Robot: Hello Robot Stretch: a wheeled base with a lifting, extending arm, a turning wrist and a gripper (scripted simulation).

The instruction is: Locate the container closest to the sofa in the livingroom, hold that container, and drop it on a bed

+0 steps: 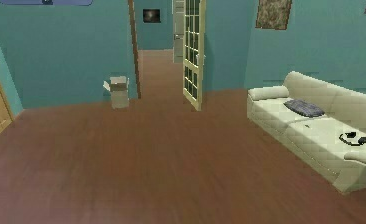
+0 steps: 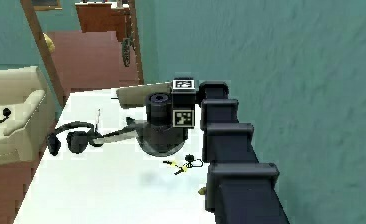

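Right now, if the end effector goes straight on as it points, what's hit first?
The end effector points toward the arm side view's left, across a white tabletop. First in that line is probably the cream sofa past the table's edge; depth is unclear.

We see the arm (image 2: 236,165), a dark segmented bar, rising from the arm side view's bottom edge; the gripper (image 2: 91,136) points left. We cannot tell whether it holds anything.
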